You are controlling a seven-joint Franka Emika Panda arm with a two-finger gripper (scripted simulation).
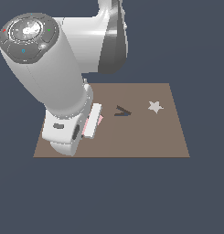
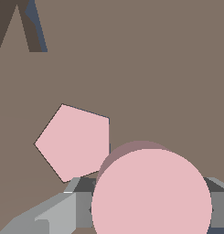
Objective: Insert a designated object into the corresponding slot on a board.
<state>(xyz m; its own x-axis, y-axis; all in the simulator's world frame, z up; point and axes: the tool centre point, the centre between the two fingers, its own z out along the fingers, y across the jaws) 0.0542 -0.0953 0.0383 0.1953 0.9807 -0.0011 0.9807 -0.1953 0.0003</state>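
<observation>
Pink disc (image 2: 151, 192) fills the near foreground of the wrist view, clamped between the grey fingers (image 2: 63, 212) of the gripper (image 2: 147, 208), one either side. It hides part of the brown board (image 2: 154, 68), so it's above it, not seated. Pink pentagon (image 2: 74, 141) sits in the board just beside the disc; dark V mark (image 2: 19, 25) further off. Exterior view, from its left: arm covers that end of the board (image 1: 145, 137), then V (image 1: 122, 111), then pale star (image 1: 155, 107). Round hole isn't visible in either view.
</observation>
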